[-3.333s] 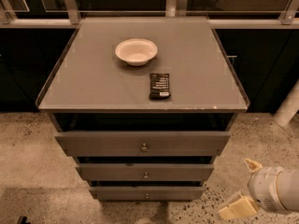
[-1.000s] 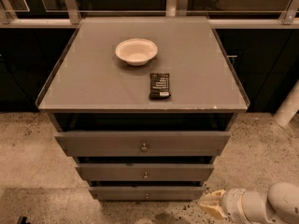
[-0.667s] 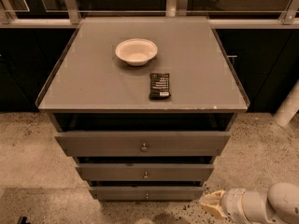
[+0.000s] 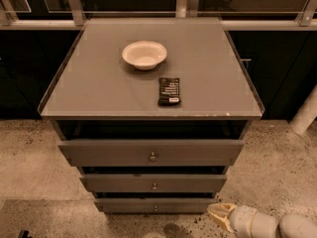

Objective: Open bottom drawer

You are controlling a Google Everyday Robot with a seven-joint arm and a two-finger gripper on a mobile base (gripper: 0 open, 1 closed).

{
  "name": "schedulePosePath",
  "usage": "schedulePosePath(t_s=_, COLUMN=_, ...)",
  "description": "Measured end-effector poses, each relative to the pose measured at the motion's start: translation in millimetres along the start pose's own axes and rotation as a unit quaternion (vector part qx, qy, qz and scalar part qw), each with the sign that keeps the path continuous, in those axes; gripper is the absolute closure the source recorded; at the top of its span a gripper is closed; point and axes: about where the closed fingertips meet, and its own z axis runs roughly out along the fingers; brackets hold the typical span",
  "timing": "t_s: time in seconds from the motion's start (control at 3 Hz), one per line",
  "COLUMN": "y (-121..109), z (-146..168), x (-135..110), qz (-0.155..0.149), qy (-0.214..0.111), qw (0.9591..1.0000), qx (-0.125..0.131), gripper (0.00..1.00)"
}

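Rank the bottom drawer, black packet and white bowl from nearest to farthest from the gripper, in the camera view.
The gripper sits low at the right of the view.
1. bottom drawer, just left of it.
2. black packet, on the cabinet top, near its front.
3. white bowl, farther back on top.

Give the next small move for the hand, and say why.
Probably slide the hand left towards the knob at the centre of the bottom drawer. The hand sits low near the floor, by the right end of that drawer's front, level with it but well apart from the knob, so nothing is gripped yet for a pull.
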Motion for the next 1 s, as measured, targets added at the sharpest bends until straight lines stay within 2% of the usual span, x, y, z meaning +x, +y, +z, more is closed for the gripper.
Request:
schedulePosePath(t_s=0.33, y=-15.9, z=33.4, x=17.6, qz=0.005, qy=-0.040, qw=0.9987, qx=0.031, gripper=1.00)
schedulePosePath(t_s=0.67, y=-31.4, z=61.4, x=37.3, qz=0.021, qy=-0.045, qw=0.9976, qx=0.048, gripper=1.00)
schedulePosePath(t_s=1.0, y=-30.3, z=64.3, x=39.9, qz=0.025, qy=-0.046, qw=0.9976, qx=0.047, gripper=1.00)
